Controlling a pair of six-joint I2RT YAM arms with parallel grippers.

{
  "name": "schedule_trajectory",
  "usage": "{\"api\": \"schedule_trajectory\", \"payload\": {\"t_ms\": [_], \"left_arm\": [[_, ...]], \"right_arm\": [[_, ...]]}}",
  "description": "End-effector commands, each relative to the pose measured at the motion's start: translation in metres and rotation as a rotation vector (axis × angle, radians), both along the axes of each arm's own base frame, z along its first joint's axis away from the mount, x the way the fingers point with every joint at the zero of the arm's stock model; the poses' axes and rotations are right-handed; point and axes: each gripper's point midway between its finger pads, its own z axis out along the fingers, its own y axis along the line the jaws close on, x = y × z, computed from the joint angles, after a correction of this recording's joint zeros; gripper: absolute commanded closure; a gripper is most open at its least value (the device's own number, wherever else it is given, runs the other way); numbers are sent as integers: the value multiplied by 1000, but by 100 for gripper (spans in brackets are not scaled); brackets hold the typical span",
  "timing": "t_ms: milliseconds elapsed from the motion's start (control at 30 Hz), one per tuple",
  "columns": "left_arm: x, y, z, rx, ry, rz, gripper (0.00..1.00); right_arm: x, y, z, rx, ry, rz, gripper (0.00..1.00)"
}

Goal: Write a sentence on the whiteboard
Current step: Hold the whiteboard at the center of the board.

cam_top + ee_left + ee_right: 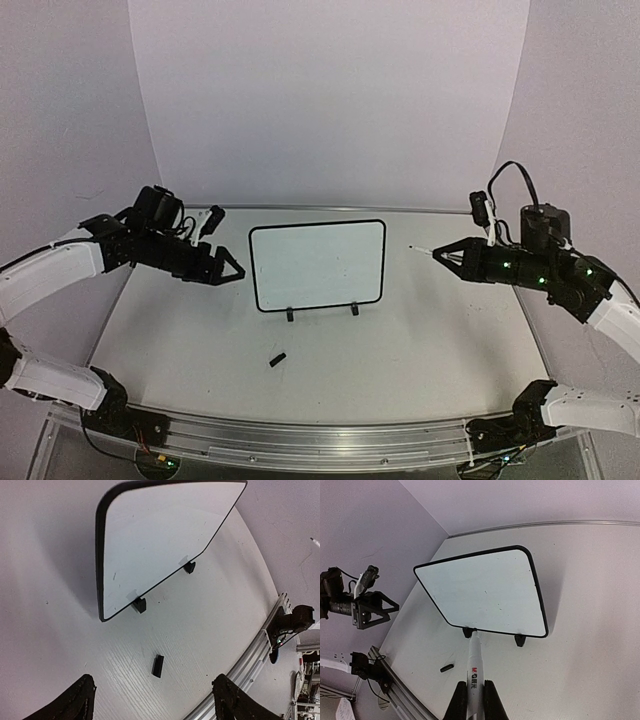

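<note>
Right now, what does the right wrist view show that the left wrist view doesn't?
Only right wrist: the left hand seen from outside, open. Only left wrist: that hand's own fingers, spread at the bottom edge. Both: the white marker, just its tip in the left wrist view, the whiteboard, unwritten, on its two feet, and a small black piece on the table before it.

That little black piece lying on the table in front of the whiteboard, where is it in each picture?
Top external: black piece, lower centre.
Left wrist: black piece, bottom centre.
Right wrist: black piece, lower left.
Shared landmark: the whiteboard, standing just beyond it.
</note>
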Motion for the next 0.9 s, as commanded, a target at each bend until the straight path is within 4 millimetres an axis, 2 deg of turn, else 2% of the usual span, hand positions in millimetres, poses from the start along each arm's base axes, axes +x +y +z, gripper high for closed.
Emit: {"api": "schedule_trajectory", "payload": {"t_ms": [0,67,167,400,533,633,733,867], "left_arm": [[12,8,38,-67,-29,-107,19],[24,13,47,-80,-60,-110,19],[43,16,52,-117,-102,-113,19],[71,-2,33,-155,-95,-186,22],[91,-5,26,-119,-137,-192,22],[102,-10,21,-122,-148,-204,23],[109,-18,19,-139,-144,-226,28],[117,-24,14,-130,-146,-240,39]], "right_arm": [[1,16,12,38,-56,21,100],[1,26,8,27,-60,34,100],[-4,53,4,-9,-76,76,100],[1,121,-4,10,-95,187,100],[8,160,-5,26,-125,231,100],[14,188,-13,17,-131,259,100],[24,207,-17,15,-143,268,100],[37,226,-18,3,-171,276,100]]}}
